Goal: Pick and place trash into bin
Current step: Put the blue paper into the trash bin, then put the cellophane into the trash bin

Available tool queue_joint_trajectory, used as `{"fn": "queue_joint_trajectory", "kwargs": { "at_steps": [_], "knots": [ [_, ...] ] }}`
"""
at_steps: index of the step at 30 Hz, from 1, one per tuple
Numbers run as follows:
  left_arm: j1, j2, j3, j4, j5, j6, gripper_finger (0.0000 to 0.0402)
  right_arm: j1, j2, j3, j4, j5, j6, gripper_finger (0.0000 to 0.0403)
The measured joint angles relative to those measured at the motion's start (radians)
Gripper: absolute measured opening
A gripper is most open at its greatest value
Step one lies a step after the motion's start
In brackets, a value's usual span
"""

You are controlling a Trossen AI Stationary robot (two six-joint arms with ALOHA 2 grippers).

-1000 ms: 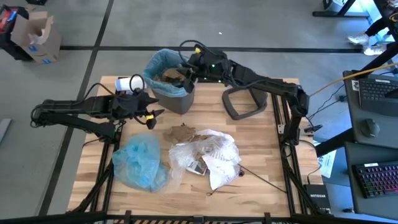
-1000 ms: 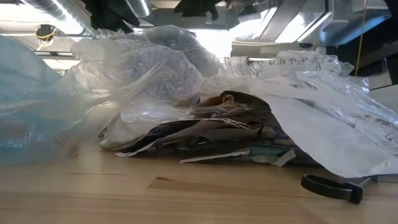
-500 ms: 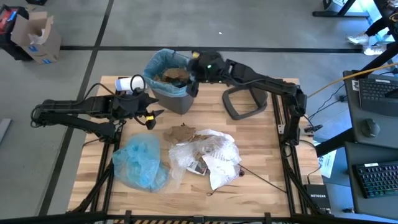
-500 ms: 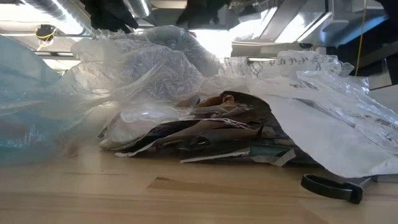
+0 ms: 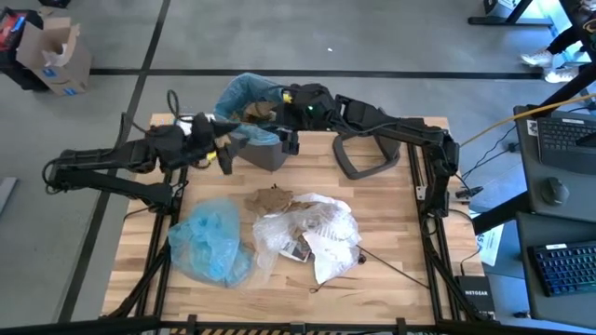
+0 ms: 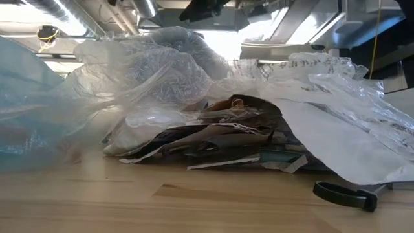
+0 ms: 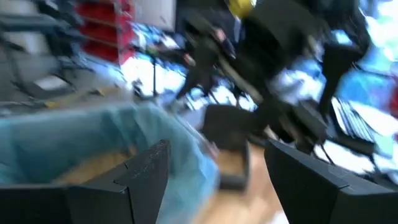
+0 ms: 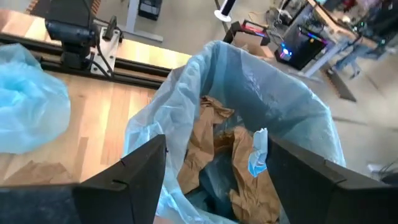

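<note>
At the far side of the table (image 5: 410, 279), the bin (image 5: 259, 140) was seen with its light blue liner (image 8: 273, 106) puffed out over the rim. Brown crumpled paper (image 8: 214, 149) was already lying inside it. The right gripper (image 5: 289, 140) was held at the bin's mouth, with its fingers spread wide and nothing held between them. The left gripper (image 5: 222, 149) was placed just beside the bin on the other side, also spread wide and empty, with the liner close in front of it.

Most of the trash was left in a pile (image 5: 303, 233) near the middle of the table: clear wrap (image 6: 162, 71), white plastic, brown paper and a printed packet. A loose blue bag (image 5: 209, 242) was lying beside the pile. The grey lid (image 5: 365, 154) was resting on the table, next to the bin.

It was judged that 1 drop was just done and the hands were free. For the next move, 1 gripper would need to be swung over to the pile, lowered onto a piece and closed on it.
</note>
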Motion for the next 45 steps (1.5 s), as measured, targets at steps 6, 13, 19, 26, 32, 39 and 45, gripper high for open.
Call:
{"fn": "queue_joint_trajectory", "kwargs": {
  "at_steps": [6, 13, 19, 26, 32, 39, 45],
  "knots": [
    [0.089, 0.075, 0.000, 0.099, 0.003, 0.020, 0.0253, 0.028, 0.000, 0.000, 0.038, 0.000, -0.086, 0.0260],
    [0.128, 0.177, 0.000, 0.216, 0.069, 0.049, 0.0253, 0.027, 0.000, 0.000, 0.056, 0.021, -0.098, 0.0260],
    [0.164, 0.209, 0.000, 0.280, 0.068, 0.068, 0.0253, 0.028, 0.000, 0.000, 0.052, 0.010, -0.107, 0.0260],
    [0.227, 0.214, 0.000, 0.261, 0.074, 0.063, 0.0253, 0.031, 0.000, 0.000, 0.067, -0.006, -0.111, 0.0260],
    [0.253, 0.212, 0.000, 0.197, 0.005, 0.059, 0.0253, 0.032, -0.003, 0.000, 0.060, 0.060, -0.135, 0.0260],
    [0.266, 0.193, 0.000, 0.159, 0.001, 0.066, 0.0253, 0.032, -0.006, 0.008, 0.025, 0.169, -0.135, 0.0260],
    [0.210, 0.090, 0.000, 0.051, 0.124, 0.077, 0.0253, 0.032, -0.083, 0.008, -0.163, 0.108, -0.050, 0.0259]
  ]
}}
